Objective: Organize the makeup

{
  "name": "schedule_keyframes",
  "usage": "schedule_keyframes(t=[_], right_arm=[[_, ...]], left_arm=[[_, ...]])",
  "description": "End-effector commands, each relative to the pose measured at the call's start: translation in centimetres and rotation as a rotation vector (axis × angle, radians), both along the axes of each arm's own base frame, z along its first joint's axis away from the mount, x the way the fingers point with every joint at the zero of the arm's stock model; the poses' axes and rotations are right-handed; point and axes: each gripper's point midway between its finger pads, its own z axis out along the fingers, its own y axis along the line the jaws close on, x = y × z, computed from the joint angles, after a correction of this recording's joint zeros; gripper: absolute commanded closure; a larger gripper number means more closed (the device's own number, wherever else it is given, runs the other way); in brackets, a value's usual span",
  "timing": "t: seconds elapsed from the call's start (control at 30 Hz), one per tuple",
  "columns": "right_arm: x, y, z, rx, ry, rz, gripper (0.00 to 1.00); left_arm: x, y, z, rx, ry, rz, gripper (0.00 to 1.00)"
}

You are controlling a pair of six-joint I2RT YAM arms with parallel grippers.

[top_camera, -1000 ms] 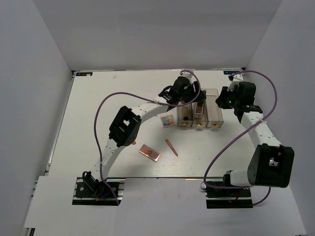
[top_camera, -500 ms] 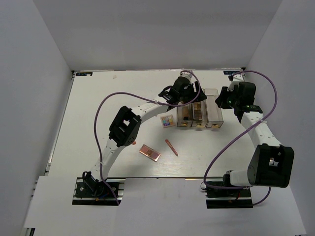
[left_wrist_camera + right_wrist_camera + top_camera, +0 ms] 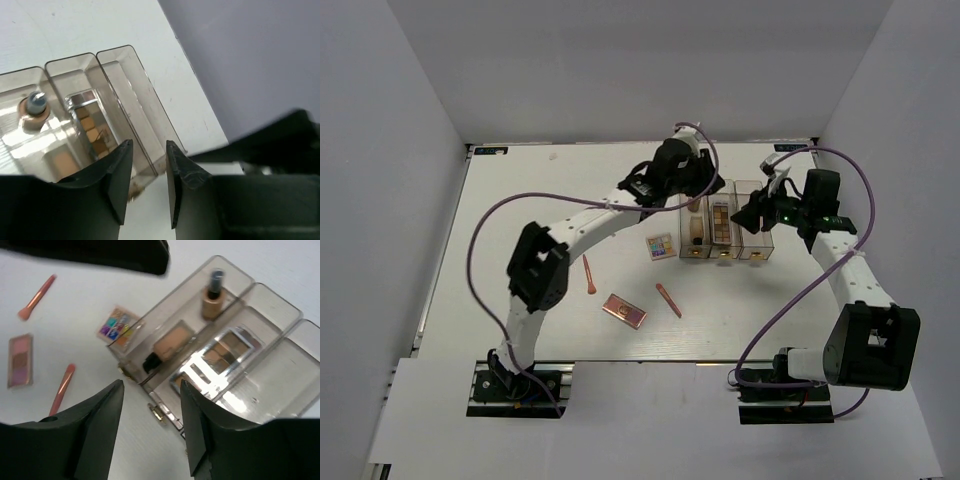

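White table (image 3: 550, 175). Left gripper (image 3: 149, 145) has released and pulled back over the far end of the clear three-compartment plastic box (image 3: 756, 245); jaws narrow, empty. Brown-toned rectangular eyeshadow palette (image 3: 721, 220) now lies in the middle compartment, just near of it: stowed. Right gripper (image 3: 151, 387) half open, empty, over right part of box.

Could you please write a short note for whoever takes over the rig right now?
Left gripper: jaws slightly apart, empty, over the clear box.
Right gripper: jaws open, empty, also over the box.
Done: brown palette lies in the middle compartment; small bottle and black-capped tan bottle are in the compartment nearest the left arm. The third compartment is empty.
Left: multicoloured palette beside the box, pink palette and two coral sticks on the table.
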Motion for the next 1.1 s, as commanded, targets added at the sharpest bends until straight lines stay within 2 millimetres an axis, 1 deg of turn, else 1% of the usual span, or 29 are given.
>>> schedule_keyframes(t=[0.0, 0.03, 0.07, 0.1, 0.13, 0.17, 0.2, 0.23, 0.27, 0.3, 0.33, 0.37, 0.4, 0.43, 0.47, 0.5, 0.53, 0.57, 0.63, 0.67, 0.73, 0.77, 0.8, 0.83, 0.87, 0.93, 0.97, 1.03, 1.07], right_arm=[[-3.2, 2.6, 2.0, 0.028, -0.11, 0.29, 0.44], [-3.3, 2.6, 1.9, 0.014, -0.135, 0.319, 0.41], [-3.6, 2.7, 1.9, 0.013, -0.14, 0.337, 0.38], [-4.0, 2.8, 1.7, 0.018, -0.129, 0.353, 0.36], [-4.1, 3.0, 1.8, 0.012, -0.158, 0.384, 0.31], [-4.2, 3.1, 1.7, 0.012, -0.159, 0.398, 0.28], [-4.6, 3.4, 1.7, 0.024, -0.153, 0.425, 0.25], [-4.9, 3.5, 1.6, 0.022, -0.163, 0.451, 0.13], [-4.9, 3.8, 1.6, -0.017, -0.235, 0.502, 0.11], [-5.0, 4.2, 1.4, -0.029, -0.249, 0.534, 0.11], [-5.4, 5.1, 1.7, -0.043, -0.265, 0.58, 0.11], [-5.0, 5.3, 1.5, -0.082, -0.317, 0.612, 0.11], [-4.7, 5.4, 1.0, -0.111, -0.327, 0.63, 0.11], [-5.0, 6.4, 1.1, -0.13, -0.347, 0.678, 0.11], [-4.7, 6.7, 0.8, -0.154, -0.358, 0.695, 0.11], [-4.1, 6.8, 0.0, -0.195, -0.383, 0.723, 0.11], [-4.2, 7.9, -0.1, -0.211, -0.402, 0.766, 0.11], [-3.7, 8.1, -0.9, -0.241, -0.408, 0.789, 0.11], [-3.4, 9.7, -1.0, -0.27, -0.46, 0.856, 0.11], [-3.4, 9.8, -2.4, -0.285, -0.43, 0.886, 0.11], [-3.0, 10.8, -3.1, -0.32, -0.452, 0.945, 0.11], [-2.7, 11.9, -3.7, -0.338, -0.443, 0.983, 0.11], [-2.4, 12.3, -3.9, -0.35, -0.448, 1.0, 0.11], [-2.1, 12.8, -4.2, -0.357, -0.441, 1.01, 0.11], [-1.8, 14.0, -4.7, -0.373, -0.439, 1.037, 0.11], [-1.3, 14.9, -5.1, -0.378, -0.415, 1.041, 0.11], [-1.0, 16.2, -5.6, -0.388, -0.406, 1.062, 0.11], [-1.1, 17.3, -6.3, -0.402, -0.378, 1.088, 0.11], [-0.9, 17.6, -7.4, -0.419, -0.347, 1.095, 0.11]], left_arm=[[-2.6, 4.7, 4.7, 0.044, -0.087, 0.006, 0.57], [-3.9, 6.0, 6.5, 0.036, -0.117, 0.001, 0.56], [-4.9, 7.3, 3.3, 0.099, -0.082, -0.008, 0.46], [-5.3, 8.3, 2.8, 0.149, -0.112, -0.012, 0.37], [-6.4, 9.9, 1.3, 0.217, -0.11, -0.023, 0.25], [-7.0, 10.5, 0.6, 0.235, -0.091, -0.026, 0.22], [-7.4, 11.8, -0.9, 0.307, -0.067, -0.04, 0.21], [-7.8, 12.5, -2.0, 0.351, -0.044, -0.043, 0.2], [-8.2, 13.3, -3.0, 0.394, -0.025, -0.043, 0.19], [-8.5, 14.5, -4.2, 0.444, 0.008, -0.019, 0.19], [-8.8, 15.2, -4.8, 0.459, 0.027, 0.001, 0.19], [-9.4, 16.5, -5.4, 0.463, 0.061, 0.035, 0.19], [-9.6, 17.2, -5.7, 0.47, 0.074, 0.062, 0.19], [-9.7, 18.2, -5.8, 0.465, 0.09, 0.097, 0.18], [-10.1, 18.8, -4.9, 0.429, 0.107, 0.143, 0.18], [-10.5, 20.6, -6.1, 0.456, 0.145, 0.199, 0.18], [-10.9, 21.3, -6.0, 0.448, 0.158, 0.234, 0.18], [-12.0, 22.6, -5.9, 0.429, 0.203, 0.287, 0.18], [-12.7, 24.7, -5.8, 0.416, 0.231, 0.373, 0.17], [-13.5, 25.4, -6.0, 0.404, 0.264, 0.407, 0.17], [-15.0, 27.3, -5.3, 0.366, 0.265, 0.46, 0.17], [-15.8, 28.0, -5.3, 0.35, 0.288, 0.489, 0.17], [-16.5, 28.9, -4.0, 0.307, 0.27, 0.51, 0.16], [-17.1, 29.8, -4.4, 0.295, 0.286, 0.549, 0.16], [-17.8, 30.7, -4.4, 0.292, 0.293, 0.568, 0.16], [-18.8, 31.9, -3.6, 0.236, 0.286, 0.608, 0.16], [-19.2, 32.5, -3.7, 0.235, 0.289, 0.625, 0.16], [-19.9, 33.2, -3.3, 0.192, 0.285, 0.64, 0.16], [-20.2, 33.6, -3.4, 0.192, 0.29, 0.65, 0.16]])
